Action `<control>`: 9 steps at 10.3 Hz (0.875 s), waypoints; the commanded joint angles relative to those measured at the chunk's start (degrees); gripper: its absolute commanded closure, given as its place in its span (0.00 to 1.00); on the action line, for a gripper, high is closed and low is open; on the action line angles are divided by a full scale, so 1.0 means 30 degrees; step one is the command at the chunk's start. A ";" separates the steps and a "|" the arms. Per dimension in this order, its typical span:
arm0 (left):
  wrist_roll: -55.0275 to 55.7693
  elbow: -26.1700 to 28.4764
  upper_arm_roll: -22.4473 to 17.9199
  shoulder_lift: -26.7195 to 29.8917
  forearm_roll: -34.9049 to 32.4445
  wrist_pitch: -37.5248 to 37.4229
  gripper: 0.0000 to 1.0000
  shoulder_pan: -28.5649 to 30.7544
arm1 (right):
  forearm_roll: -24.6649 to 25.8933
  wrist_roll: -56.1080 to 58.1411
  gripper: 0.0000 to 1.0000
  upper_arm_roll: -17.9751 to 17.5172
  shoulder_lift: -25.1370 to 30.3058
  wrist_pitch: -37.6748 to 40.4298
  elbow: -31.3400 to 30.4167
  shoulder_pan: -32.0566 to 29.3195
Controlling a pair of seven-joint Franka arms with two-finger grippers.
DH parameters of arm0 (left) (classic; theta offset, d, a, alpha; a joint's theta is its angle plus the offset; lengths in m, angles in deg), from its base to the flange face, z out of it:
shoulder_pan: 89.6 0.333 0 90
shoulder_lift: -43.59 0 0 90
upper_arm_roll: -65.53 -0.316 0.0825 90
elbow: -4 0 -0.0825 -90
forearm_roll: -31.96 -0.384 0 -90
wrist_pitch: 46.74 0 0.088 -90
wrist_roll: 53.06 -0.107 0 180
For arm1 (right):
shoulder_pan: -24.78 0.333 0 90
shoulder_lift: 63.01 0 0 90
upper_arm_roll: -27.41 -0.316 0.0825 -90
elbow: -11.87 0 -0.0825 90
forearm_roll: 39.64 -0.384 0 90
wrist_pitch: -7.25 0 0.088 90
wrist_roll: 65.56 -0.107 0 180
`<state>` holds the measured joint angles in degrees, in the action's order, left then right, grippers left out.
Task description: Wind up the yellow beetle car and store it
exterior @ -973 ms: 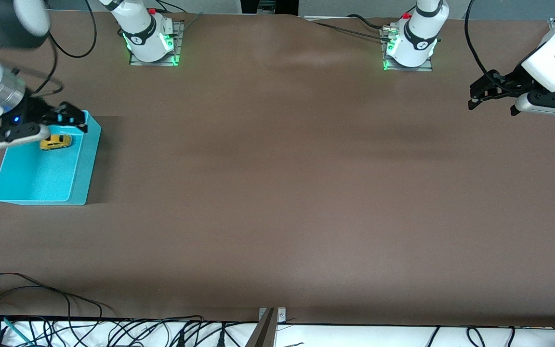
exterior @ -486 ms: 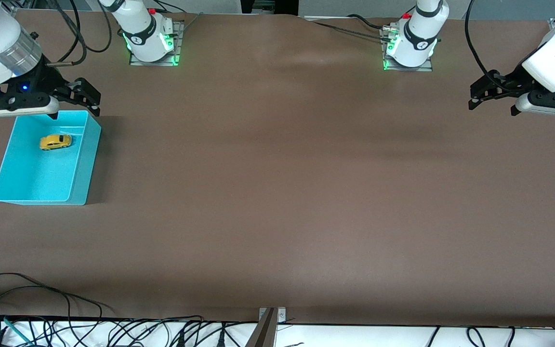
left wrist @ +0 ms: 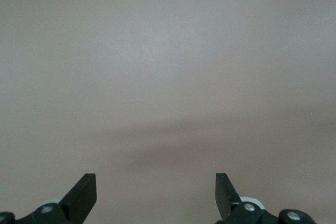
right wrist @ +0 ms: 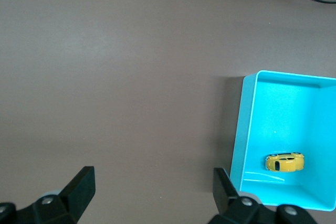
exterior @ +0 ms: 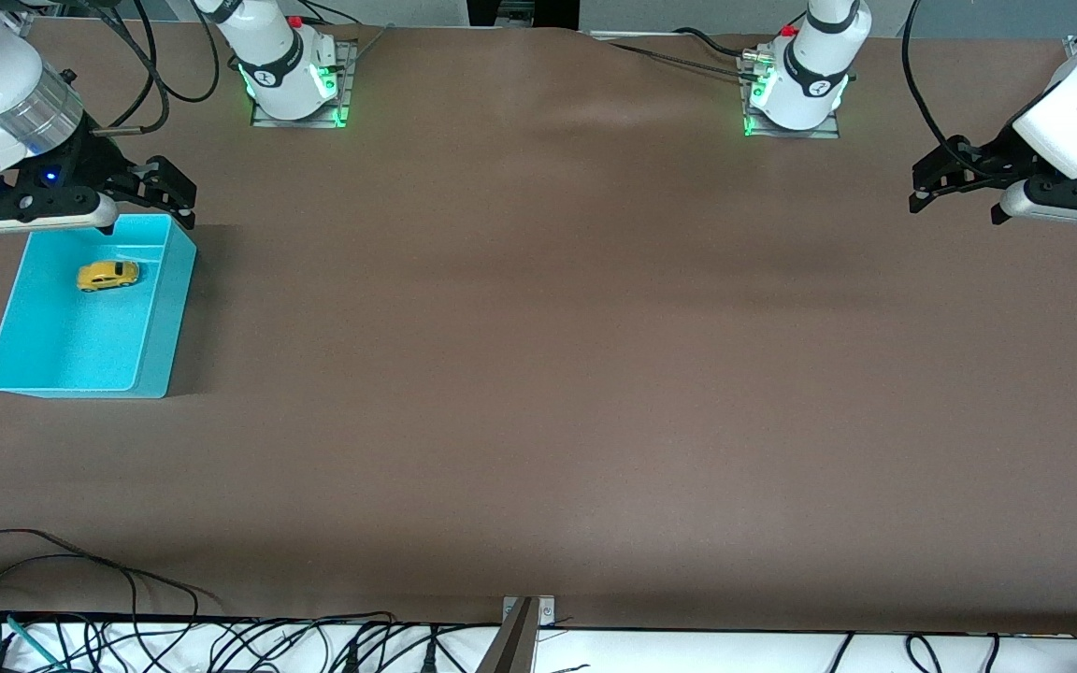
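Lifted clear, right gripper (exterior: 179, 193) hangs open, empty; yellow beetle car (exterior: 107, 275) sits in turquoise bin (exterior: 157, 322) (left gripper (exterior: 933, 182) open, idle).

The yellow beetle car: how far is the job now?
Storing looks done: the yellow beetle car lies in the turquoise bin. Nothing is in hand: the right gripper is open above the bin's rim, the left gripper waits open. Winding cannot be confirmed.

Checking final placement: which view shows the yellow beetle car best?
Front view: the yellow beetle car sits unobstructed in the turquoise bin. Right wrist view shows it too, larger, near the frame edge. Left wrist view shows only bare table.
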<state>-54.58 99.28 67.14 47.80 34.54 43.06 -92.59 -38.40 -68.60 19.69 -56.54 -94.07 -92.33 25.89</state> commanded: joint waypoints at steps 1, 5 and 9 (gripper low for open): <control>0.0066 -0.0530 0.0050 -0.0172 -0.0247 -0.0402 0.00 0.0031 | 0.0026 -0.0012 0.00 -0.0005 0.0157 0.0523 0.0076 -0.0048; 0.0066 -0.0530 0.0050 -0.0172 -0.0247 -0.0402 0.00 0.0031 | -0.0003 -0.0070 0.00 0.0462 0.0479 0.1984 0.0076 -0.0048; 0.0066 -0.0530 0.0050 -0.0172 -0.0247 -0.0402 0.00 0.0031 | -0.0033 -0.0100 0.00 0.0434 0.0655 0.3043 0.1071 -0.0048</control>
<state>-54.58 99.28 67.14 47.80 34.54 43.06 -92.59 -38.40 -68.60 21.14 -54.97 -87.07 -90.75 25.86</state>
